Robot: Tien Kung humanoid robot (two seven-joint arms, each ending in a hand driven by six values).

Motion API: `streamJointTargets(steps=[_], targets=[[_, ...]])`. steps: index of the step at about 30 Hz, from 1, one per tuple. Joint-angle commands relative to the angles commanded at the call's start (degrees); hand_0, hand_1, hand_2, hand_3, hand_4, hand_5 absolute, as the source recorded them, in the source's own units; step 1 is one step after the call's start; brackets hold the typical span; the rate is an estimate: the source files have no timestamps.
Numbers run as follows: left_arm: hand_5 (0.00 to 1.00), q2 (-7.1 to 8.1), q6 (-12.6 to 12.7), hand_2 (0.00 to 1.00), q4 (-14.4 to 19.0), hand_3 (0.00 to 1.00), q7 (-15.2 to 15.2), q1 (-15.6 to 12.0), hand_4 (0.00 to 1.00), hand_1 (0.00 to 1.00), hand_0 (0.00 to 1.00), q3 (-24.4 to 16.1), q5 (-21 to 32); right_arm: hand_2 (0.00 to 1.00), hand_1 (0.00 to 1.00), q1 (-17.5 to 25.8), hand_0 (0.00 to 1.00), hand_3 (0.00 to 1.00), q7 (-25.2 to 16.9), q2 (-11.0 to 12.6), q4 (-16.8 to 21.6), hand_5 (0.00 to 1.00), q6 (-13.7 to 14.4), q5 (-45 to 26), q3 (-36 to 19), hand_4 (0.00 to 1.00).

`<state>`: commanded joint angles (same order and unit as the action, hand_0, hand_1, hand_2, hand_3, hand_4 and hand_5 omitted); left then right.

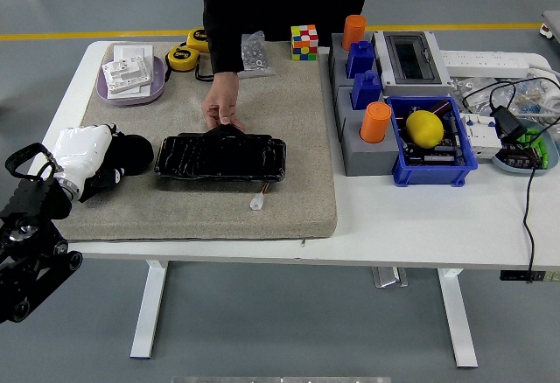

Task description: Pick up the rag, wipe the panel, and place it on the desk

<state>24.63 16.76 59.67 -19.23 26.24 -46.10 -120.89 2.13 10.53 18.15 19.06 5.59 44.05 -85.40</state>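
The black panel (220, 156) lies on the grey mat (289, 138), long side left to right. A person's hand (222, 105) presses on its far edge. My left hand (103, 163), white with a black arm, is at the mat's left edge, a little left of the panel. Its fingers are curled on the black rag (133, 152), which sits low over the mat, just clear of the panel's left end. My right hand is out of view.
A small white connector (256, 201) lies on the mat in front of the panel. A purple dish (131, 79), tape measures (184, 57), a screw bag (255, 53) and a colour cube (304, 42) stand at the back. A grey block with orange cups (374, 122) and a blue bin (433, 142) stand right.
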Motion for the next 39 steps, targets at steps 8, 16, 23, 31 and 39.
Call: streamJointTargets(steps=[8,16,23,31,39], targets=[[0.002,0.38,-1.59,0.570,0.73,0.518,0.47,-0.10,0.213,0.485,0.361,-0.44,0.23,0.647,0.466,-0.09,0.689,0.622,0.02,0.03,-0.23,0.693,-0.13,-0.08,0.09,0.998],[0.181,0.74,-3.02,0.743,0.90,0.648,1.09,-0.03,0.880,0.648,0.454,-0.40,0.71,0.647,0.465,-0.21,0.689,0.622,-0.03,0.07,-0.23,0.692,-0.03,-0.22,0.27,0.998],[0.375,0.86,-3.71,0.761,1.35,0.768,1.34,-0.09,0.998,0.669,0.464,-0.43,0.95,0.646,0.463,-0.25,0.689,0.621,0.03,0.12,-0.34,0.691,-0.08,-0.13,0.15,0.998],[0.491,1.15,-4.61,0.783,1.36,0.793,1.36,0.02,0.998,0.692,0.470,-0.74,0.80,0.647,0.463,-0.36,0.689,0.622,-0.03,0.09,-0.41,0.689,-0.08,-0.21,0.17,0.998],[0.564,1.63,-5.71,0.806,1.31,0.816,1.14,-0.04,0.998,0.711,0.477,-0.99,0.72,0.647,0.462,-0.39,0.690,0.622,-0.02,0.17,-0.58,0.688,-0.13,-0.40,0.24,0.998]])
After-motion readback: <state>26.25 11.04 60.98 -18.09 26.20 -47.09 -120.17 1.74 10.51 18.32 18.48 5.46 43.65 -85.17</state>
